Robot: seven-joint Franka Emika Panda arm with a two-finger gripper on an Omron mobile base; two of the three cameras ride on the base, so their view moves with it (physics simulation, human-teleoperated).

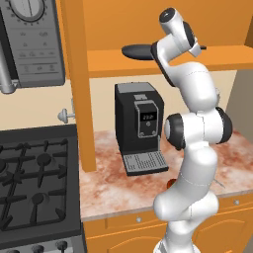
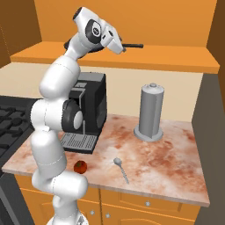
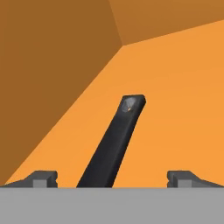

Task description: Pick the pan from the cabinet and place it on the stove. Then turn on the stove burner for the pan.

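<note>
The dark grey pan (image 1: 137,51) lies on the bottom shelf of the open orange cabinet (image 1: 148,68), its thin black handle (image 2: 134,45) pointing right. My gripper (image 3: 114,178) is open low over the shelf, and the handle (image 3: 116,140) runs between its two fingertips (image 3: 43,178) without touching either. From the right base view the hand (image 2: 112,38) hangs over the handle and the arm hides most of the pan's bowl. The black stove (image 1: 34,183) sits at lower left, its burner (image 1: 43,159) caps bare under the grates.
A black coffee machine (image 1: 141,123) stands on the marble counter (image 1: 108,188) below the shelf. A grey paper towel roll, a spoon (image 2: 121,169) and a small red fruit (image 2: 80,167) also lie there. An orange upright panel (image 1: 79,84) with a silver knob divides counter from stove. A microwave (image 1: 32,39) hangs above the stove.
</note>
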